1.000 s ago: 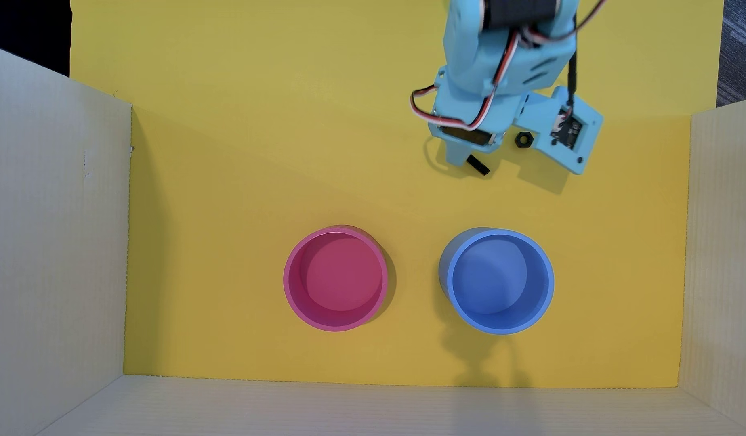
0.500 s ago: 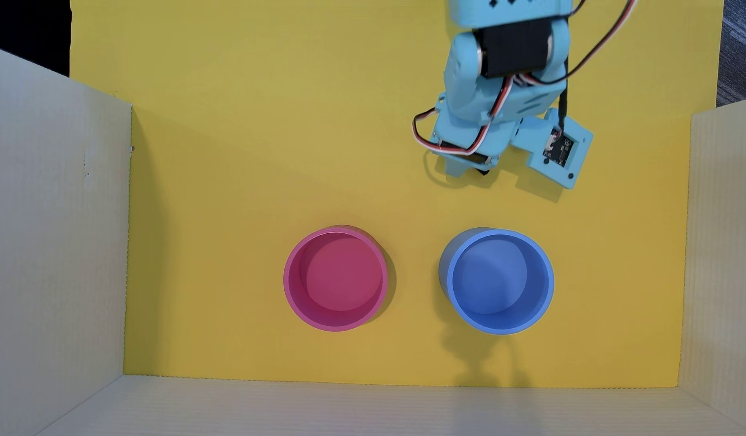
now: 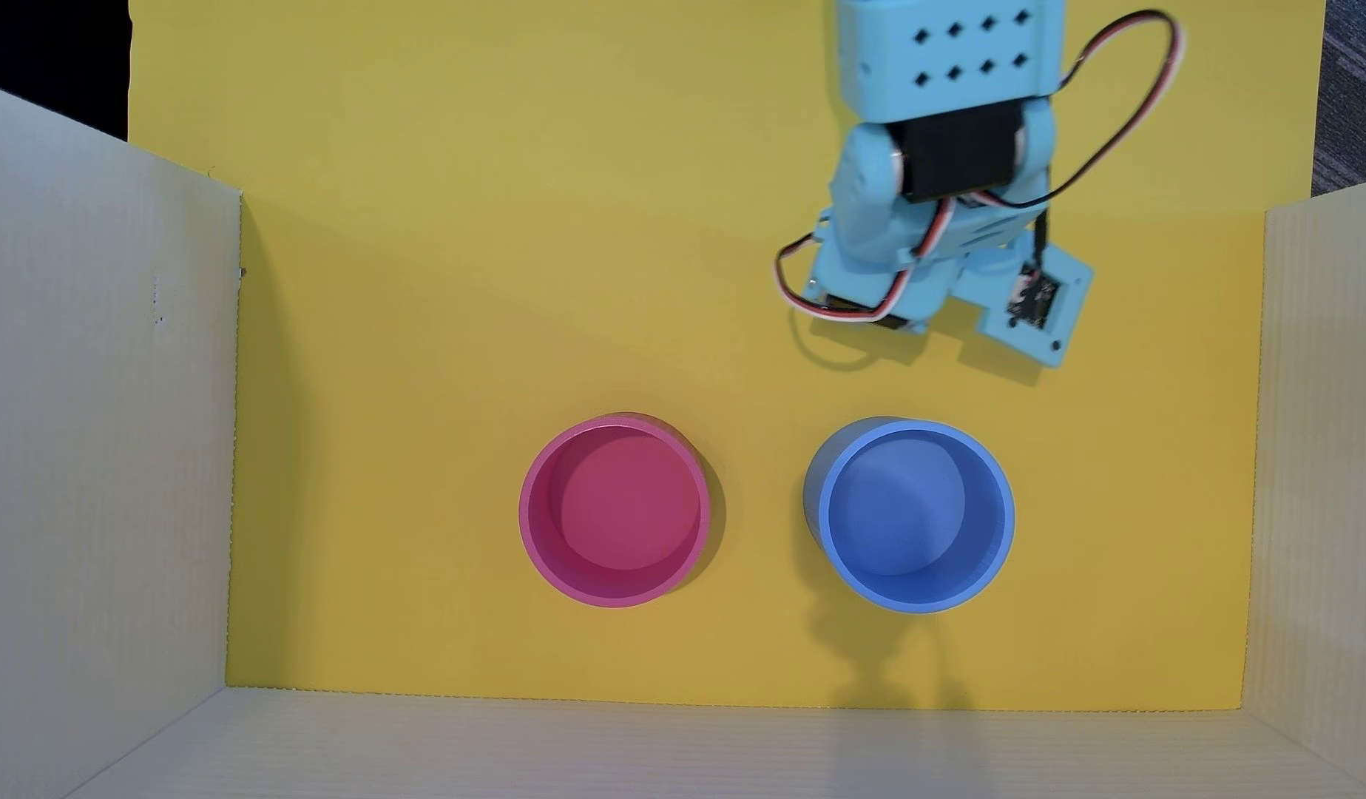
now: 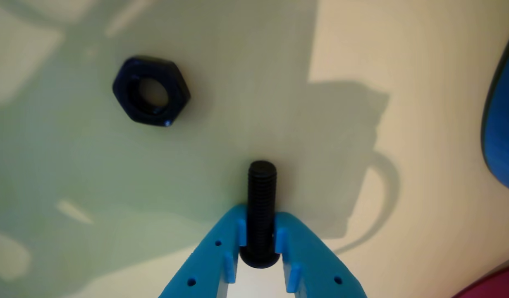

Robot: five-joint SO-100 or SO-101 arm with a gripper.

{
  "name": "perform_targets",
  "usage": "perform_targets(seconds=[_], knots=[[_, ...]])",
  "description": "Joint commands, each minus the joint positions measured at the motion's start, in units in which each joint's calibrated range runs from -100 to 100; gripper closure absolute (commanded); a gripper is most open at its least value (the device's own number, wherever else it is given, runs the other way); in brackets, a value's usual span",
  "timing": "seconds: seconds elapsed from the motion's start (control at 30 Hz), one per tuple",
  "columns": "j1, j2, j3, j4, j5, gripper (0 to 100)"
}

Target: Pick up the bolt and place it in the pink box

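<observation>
Bolt [image 4: 261,198] sits clamped between the two blue fingers of the pincer [image 4: 260,236] in the wrist view, its threaded shaft pointing toward twelve o'clock and its rounded head tucked back between the fingers at six o'clock. Both fingers [image 4: 297,252] press against the shaft from either side, so the pincer is closed narrowly around the bolt. Whether the bolt rests on the desk [image 4: 424,124] or is lifted off it cannot be told.

A black hex nut [image 4: 151,91] lies flat on the desk at about ten o'clock from the bolt tip, apart from it and from the pincer. At the three o'clock edge of the wrist view a curved part of the blue container [image 4: 504,124] shows, and at the five o'clock corner a sliver of the pink box [image 4: 492,285].

From overhead, the light blue arm [image 3: 948,146] reaches in from twelve o'clock over the yellow desk [image 3: 434,307]; its body covers the pincer, the bolt and the nut there. The pink box [image 3: 532,530] stands upright and open, with the blue container [image 3: 1002,530] at its three o'clock, the two well apart. The arm's tip lies at roughly twelve o'clock from the blue container and one o'clock from the pink box. Pale cardboard walls [image 3: 88,384] fence the desk at nine, six and three o'clock.
</observation>
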Motion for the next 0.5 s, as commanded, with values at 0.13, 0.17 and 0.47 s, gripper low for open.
perform_targets(seconds=[0.13, 0.17, 0.47], knots=[[0.20, -0.33, -1.61, -0.35, 0.20, 99], [1.23, -1.17, -2.42, 0.00, 0.25, 99], [13.59, -20.62, -6.49, 0.51, 3.48, 99]])
